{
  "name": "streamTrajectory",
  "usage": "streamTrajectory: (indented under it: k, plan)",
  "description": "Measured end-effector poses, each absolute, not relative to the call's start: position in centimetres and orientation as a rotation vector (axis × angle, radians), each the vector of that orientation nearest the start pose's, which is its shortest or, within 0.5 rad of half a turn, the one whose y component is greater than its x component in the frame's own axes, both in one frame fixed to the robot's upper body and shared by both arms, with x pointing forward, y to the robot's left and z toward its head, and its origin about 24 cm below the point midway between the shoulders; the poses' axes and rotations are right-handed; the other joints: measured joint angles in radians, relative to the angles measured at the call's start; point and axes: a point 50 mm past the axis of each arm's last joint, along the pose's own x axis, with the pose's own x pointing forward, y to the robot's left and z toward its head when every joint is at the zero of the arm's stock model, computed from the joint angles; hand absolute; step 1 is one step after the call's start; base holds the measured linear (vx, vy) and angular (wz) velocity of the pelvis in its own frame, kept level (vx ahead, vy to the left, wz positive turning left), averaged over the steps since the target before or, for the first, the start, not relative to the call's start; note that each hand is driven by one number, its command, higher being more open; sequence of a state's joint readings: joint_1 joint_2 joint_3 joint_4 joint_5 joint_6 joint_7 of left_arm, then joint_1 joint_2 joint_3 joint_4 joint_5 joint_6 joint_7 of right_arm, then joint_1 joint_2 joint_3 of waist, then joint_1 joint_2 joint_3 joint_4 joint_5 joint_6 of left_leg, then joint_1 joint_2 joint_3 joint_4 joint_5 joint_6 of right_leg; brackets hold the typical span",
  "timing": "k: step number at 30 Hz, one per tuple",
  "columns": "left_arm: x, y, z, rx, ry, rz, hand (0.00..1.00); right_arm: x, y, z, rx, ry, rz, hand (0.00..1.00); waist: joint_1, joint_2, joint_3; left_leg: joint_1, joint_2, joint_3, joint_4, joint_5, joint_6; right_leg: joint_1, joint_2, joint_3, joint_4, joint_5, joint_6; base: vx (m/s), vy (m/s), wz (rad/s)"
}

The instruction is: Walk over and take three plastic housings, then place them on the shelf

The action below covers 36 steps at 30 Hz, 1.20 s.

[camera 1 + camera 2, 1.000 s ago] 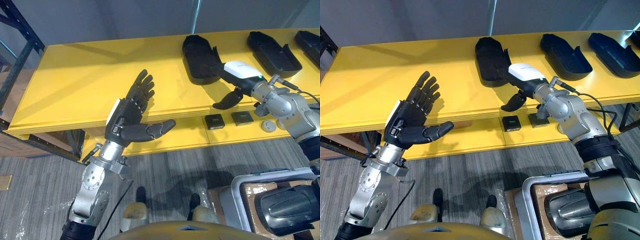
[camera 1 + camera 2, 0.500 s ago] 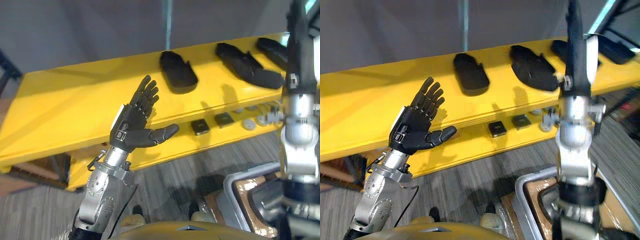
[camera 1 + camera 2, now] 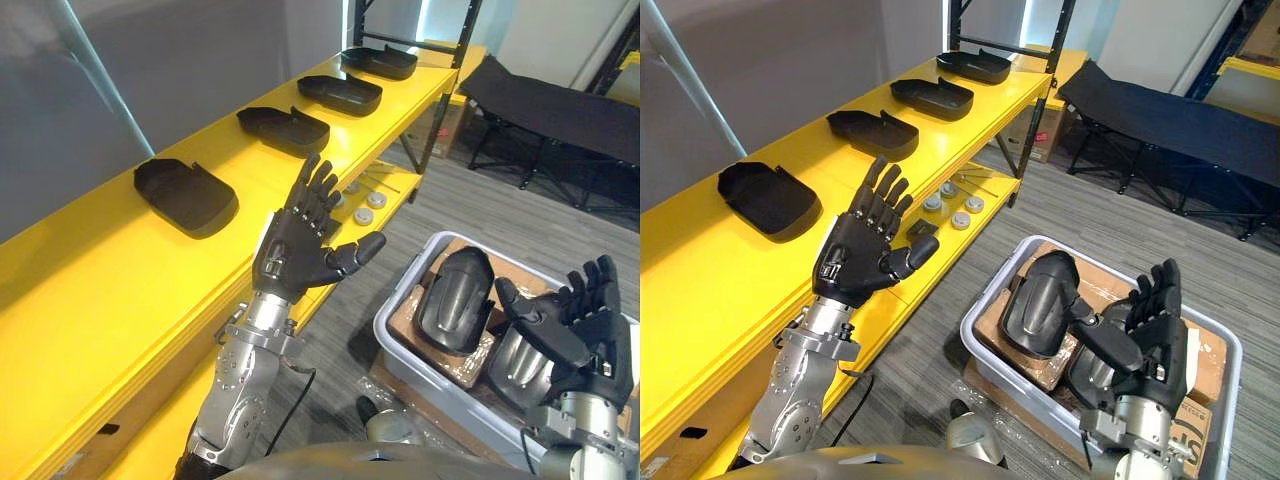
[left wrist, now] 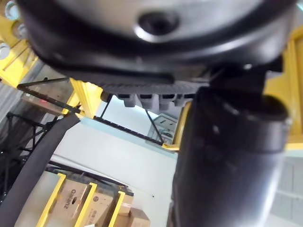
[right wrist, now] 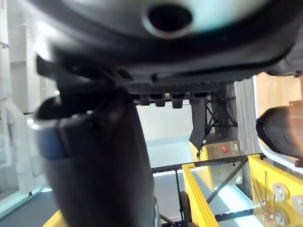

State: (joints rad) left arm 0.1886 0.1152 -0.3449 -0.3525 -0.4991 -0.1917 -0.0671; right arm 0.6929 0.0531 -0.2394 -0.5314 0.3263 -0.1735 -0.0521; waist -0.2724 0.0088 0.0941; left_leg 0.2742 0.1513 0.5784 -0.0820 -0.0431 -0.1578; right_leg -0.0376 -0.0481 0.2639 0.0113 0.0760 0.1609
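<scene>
Now that the robot has turned away from facing the yellow shelf (image 3: 100,290), four black housings (image 3: 185,195) lie on it beyond the left hand (image 3: 295,255), which is raised, spread wide and empty. Two further housings (image 3: 455,300) wait in a grey bin (image 3: 398,292) beneath the right hand (image 3: 585,345), also spread and empty, apparently ready to pick another.

Left robot hand (image 3: 300,255) raised, fingers spread; right robot hand (image 3: 1135,355) likewise.
</scene>
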Motion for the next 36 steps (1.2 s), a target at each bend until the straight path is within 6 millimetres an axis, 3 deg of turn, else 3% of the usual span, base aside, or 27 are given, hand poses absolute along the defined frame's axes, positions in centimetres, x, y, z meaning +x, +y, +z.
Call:
streamTrajectory:
  k: [3,6,8,12,13,14,16,17,18,23,27,29,30,31,33,34,36]
  plan:
    - [20.0,10.2,9.0,-0.49,-0.251,-0.325,1.0,10.9,-22.4,6.4,0.175,-0.102,-0.432,1.0,0.023,-0.005,0.0,-0.031,0.002,-0.007,0.082,-0.046,0.006,-0.016,0.007,0.038,-0.003,0.009,-0.011,0.04,-0.004,-0.32]
    - [20.2,11.1,9.0,-0.448,-0.259,-0.258,1.0,12.7,-21.9,6.8,0.174,-0.147,-0.343,1.0,0.067,0.012,0.009,-0.095,0.007,-0.203,0.197,-0.147,0.031,-0.052,0.019,0.098,-0.009,0.024,-0.007,0.02,-0.008,-0.6]
    - [20.3,11.6,9.0,-0.436,-0.26,-0.24,1.0,13.9,-21.7,6.9,0.178,-0.171,-0.316,1.0,0.074,0.015,0.015,-0.126,0.003,-0.25,0.275,-0.197,0.045,-0.051,0.016,0.111,-0.01,0.027,-0.004,-0.05,0.073,-0.36]
    - [19.6,13.5,9.6,-0.419,-0.3,-0.156,1.0,15.8,-20.5,7.3,0.208,-0.212,-0.258,1.0,0.142,0.016,0.031,-0.203,-0.059,-0.556,0.447,-0.293,0.128,-0.082,0.019,0.187,0.001,0.029,-0.002,-0.08,0.117,-0.56]
    - [19.5,13.8,9.8,-0.417,-0.309,-0.141,1.0,16.1,-20.3,7.5,0.207,-0.221,-0.239,1.0,0.15,0.018,0.036,-0.206,-0.065,-0.578,0.448,-0.315,0.133,-0.091,0.021,0.192,0.005,0.029,-0.002,-0.15,0.15,-0.72]
    - [19.2,14.4,10.2,-0.411,-0.332,-0.118,1.0,16.7,-19.8,7.9,0.211,-0.238,-0.21,1.0,0.167,0.029,0.046,-0.203,-0.075,-0.577,0.452,-0.351,0.123,-0.104,0.022,0.201,0.006,0.027,0.001,-0.16,0.16,-0.78]
    - [18.9,14.9,10.6,-0.41,-0.359,-0.094,1.0,17.0,-19.0,8.0,0.23,-0.243,-0.184,1.0,0.19,0.037,0.061,-0.205,-0.066,-0.532,0.452,-0.352,0.136,-0.131,0.02,0.199,0.036,0.007,-0.028,-0.12,0.115,-0.63]
    - [18.8,15.2,10.8,-0.409,-0.381,-0.083,1.0,17.1,-18.7,7.9,0.237,-0.241,-0.173,1.0,0.192,0.025,0.063,-0.208,-0.073,-0.522,0.449,-0.346,0.134,-0.167,0.027,0.158,0.129,0.007,-0.026,-0.01,0.04,-0.22]
    - [18.8,15.3,10.9,-0.408,-0.394,-0.081,1.0,17.2,-18.7,8.0,0.233,-0.244,-0.171,1.0,0.19,0.011,0.066,-0.204,-0.088,-0.517,0.449,-0.34,0.125,-0.174,0.018,0.145,0.141,0.005,-0.02,0.02,0.043,-0.13]
    - [19.0,14.4,11.6,-0.432,-0.437,-0.126,1.0,17.4,-18.9,8.2,0.278,-0.254,-0.219,1.0,0.159,0.03,0.081,-0.253,-0.095,-0.55,0.505,-0.353,0.117,-0.212,0.016,0.119,0.175,0.012,-0.006,0.02,0.036,0.07]
    - [19.2,13.0,12.3,-0.48,-0.471,-0.208,1.0,15.7,-18.3,6.7,0.351,-0.185,-0.302,1.0,0.166,0.017,0.098,-0.229,-0.086,-0.521,0.557,-0.394,0.116,-0.215,0.042,0.124,0.233,0.016,-0.004,-0.05,0.012,-0.4]
    - [19.1,12.5,12.4,-0.511,-0.467,-0.229,1.0,14.9,-17.8,6.2,0.359,-0.161,-0.276,1.0,0.182,0.006,0.105,-0.217,-0.067,-0.438,0.578,-0.402,0.131,-0.204,0.044,0.086,0.164,0.103,-0.021,-0.19,-0.008,-1.08]
    - [19.0,12.4,12.4,-0.516,-0.466,-0.23,1.0,14.9,-17.5,6.2,0.36,-0.162,-0.253,1.0,0.189,0.017,0.11,-0.216,-0.046,-0.389,0.567,-0.39,0.139,-0.194,0.045,0.047,0.137,0.113,-0.062,-0.2,-0.054,-1.19]
    - [19.0,12.2,12.4,-0.531,-0.462,-0.241,1.0,15.4,-16.8,6.7,0.374,-0.189,-0.206,1.0,0.188,0.011,0.106,-0.217,-0.018,-0.335,0.555,-0.367,0.138,-0.23,0.04,-0.073,0.315,-0.006,-0.107,-0.19,-0.049,-1.09]
    - [19.1,12.0,12.3,-0.559,-0.436,-0.256,1.0,16.1,-15.9,7.6,0.381,-0.235,-0.155,1.0,0.188,0.011,0.108,-0.201,0.007,-0.301,0.527,-0.333,0.126,-0.244,-0.005,-0.139,0.528,-0.119,-0.133,-0.11,-0.055,-0.76]
    - [19.2,11.9,12.2,-0.566,-0.426,-0.258,1.0,16.4,-15.5,7.9,0.372,-0.247,-0.141,1.0,0.189,0.014,0.108,-0.196,0.016,-0.289,0.518,-0.325,0.119,-0.241,-0.028,-0.155,0.587,-0.146,-0.145,-0.06,-0.136,-0.69]
    - [19.3,11.8,11.7,-0.561,-0.391,-0.262,1.0,17.5,-14.2,8.6,0.386,-0.275,-0.092,1.0,0.195,-0.003,0.097,-0.194,0.057,-0.254,0.514,-0.303,0.085,-0.214,-0.135,-0.192,0.726,-0.175,-0.171,-0.06,-0.238,-0.59]
